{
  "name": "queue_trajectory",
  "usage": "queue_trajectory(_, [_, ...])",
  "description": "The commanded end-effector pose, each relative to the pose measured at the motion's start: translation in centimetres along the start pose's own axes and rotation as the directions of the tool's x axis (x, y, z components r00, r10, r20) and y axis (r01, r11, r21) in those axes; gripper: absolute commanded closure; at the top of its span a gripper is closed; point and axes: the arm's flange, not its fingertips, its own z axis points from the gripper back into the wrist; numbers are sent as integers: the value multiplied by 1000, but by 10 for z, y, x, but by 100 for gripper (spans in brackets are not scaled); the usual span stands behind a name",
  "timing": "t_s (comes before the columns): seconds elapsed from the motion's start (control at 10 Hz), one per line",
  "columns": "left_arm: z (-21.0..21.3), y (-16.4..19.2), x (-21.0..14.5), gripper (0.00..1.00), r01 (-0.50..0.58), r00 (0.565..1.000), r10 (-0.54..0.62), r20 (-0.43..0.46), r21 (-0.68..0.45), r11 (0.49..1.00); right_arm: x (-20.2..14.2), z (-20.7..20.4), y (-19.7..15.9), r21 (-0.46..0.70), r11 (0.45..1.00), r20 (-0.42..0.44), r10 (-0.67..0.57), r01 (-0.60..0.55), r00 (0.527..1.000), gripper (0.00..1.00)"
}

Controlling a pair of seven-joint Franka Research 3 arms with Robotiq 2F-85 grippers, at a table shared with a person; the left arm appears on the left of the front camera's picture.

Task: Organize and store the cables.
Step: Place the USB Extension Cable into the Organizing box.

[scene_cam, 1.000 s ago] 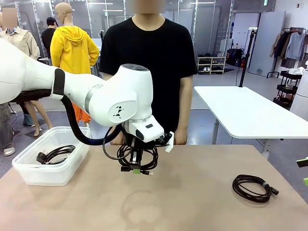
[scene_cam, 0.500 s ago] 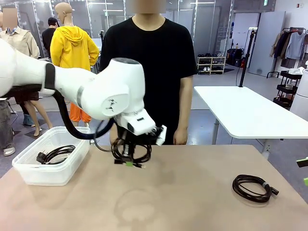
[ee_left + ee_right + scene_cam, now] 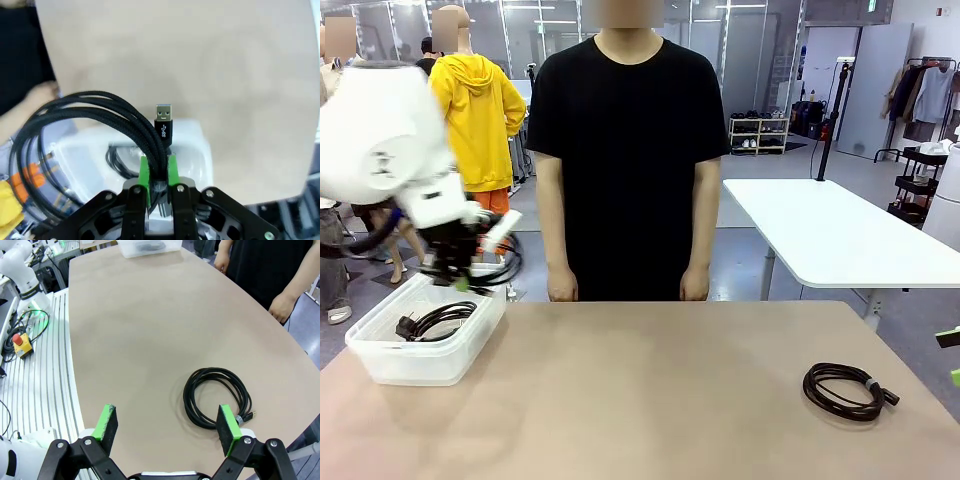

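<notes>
My left gripper [image 3: 462, 283] hangs over the clear plastic bin [image 3: 380, 357] at the table's left, shut on a coiled black cable [image 3: 90, 120]. In the left wrist view its green pads [image 3: 144, 172] pinch the cable just below a USB plug [image 3: 164, 120], with the bin [image 3: 197, 145] beneath. Another coiled cable [image 3: 438, 320] lies inside the bin. A third coil [image 3: 845, 389] rests on the table at the right, and the right wrist view shows it [image 3: 216, 396] below my right gripper [image 3: 167, 422], which is open and holds nothing.
A person in a black shirt [image 3: 628, 140] stands at the far edge, hands [image 3: 694, 285] down by the table rim. The brown tabletop [image 3: 650, 400] stretches bare between bin and right coil. A white table [image 3: 830, 235] stands behind at the right.
The left arm has swung from the table's middle leftward and up, carrying the coiled cable to a spot over the bin. The right coil and the person have not moved.
</notes>
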Motion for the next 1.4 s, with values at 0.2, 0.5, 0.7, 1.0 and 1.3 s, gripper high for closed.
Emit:
queue_trajectory(0.2, [-27,-3,-73,84,-79,996,78,39,16,997,2,0,-1,-7,1000,18,-7,7,1000,0])
queue_trajectory(0.5, [-57,4,-90,84,-137,989,138,52,-34,990,2,0,-1,-7,1000,18,-7,7,1000,0])
queue_trajectory(0.7, [-82,14,-97,84,-167,983,171,70,-65,984,2,0,-1,-7,1000,18,-7,7,1000,0])
queue_trajectory(1.0, [-119,18,-110,84,-237,965,249,87,-123,964,2,0,-1,-7,1000,18,-7,7,1000,0])
queue_trajectory(1.3, [-141,17,-118,84,-288,948,306,85,-177,941,2,0,-1,-7,1000,18,-7,7,1000,0])
